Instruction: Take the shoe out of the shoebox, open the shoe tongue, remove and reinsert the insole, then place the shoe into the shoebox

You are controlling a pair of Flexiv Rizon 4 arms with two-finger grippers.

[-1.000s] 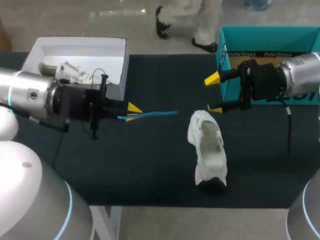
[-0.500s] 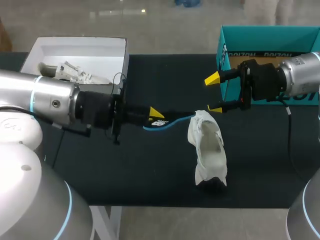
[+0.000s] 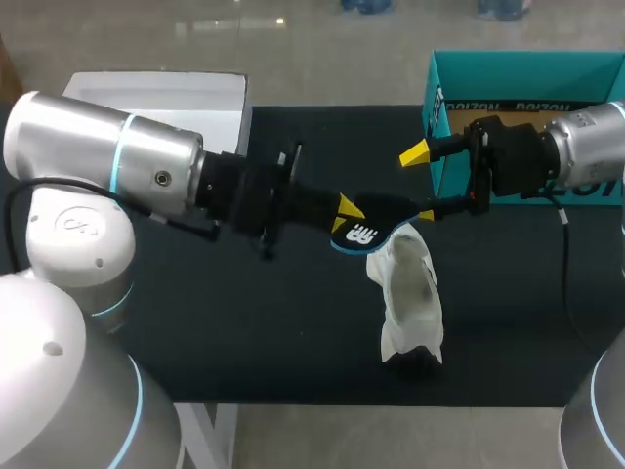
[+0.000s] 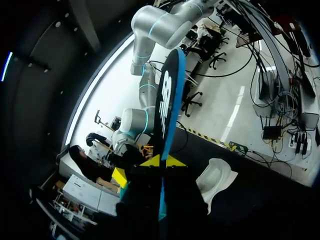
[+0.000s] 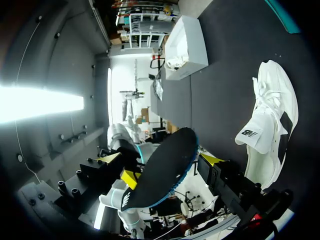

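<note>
Left fingers (image 3: 344, 207) clamped on one end of the dark, blue-edged insole (image 3: 373, 227); in the left wrist view the two yellow tips pinch it from both sides and it runs edge-on straight ahead of them. White box (image 3: 195, 88) well behind these fingers, largely hidden by the left arm. Insole's free end sits above one end of the white shoe (image 3: 410, 293), which lies on the dark surface (image 3: 293, 332) just ahead of and below the left fingers. Right fingers (image 3: 415, 153) spread wide apart, holding nothing; the insole's tip is close beside the lower one, contact not discernible. From the right wrist view the insole shows between these fingers, with the shoe off to one side. Teal shoebox (image 3: 508, 73) right behind the right fingers.
</note>
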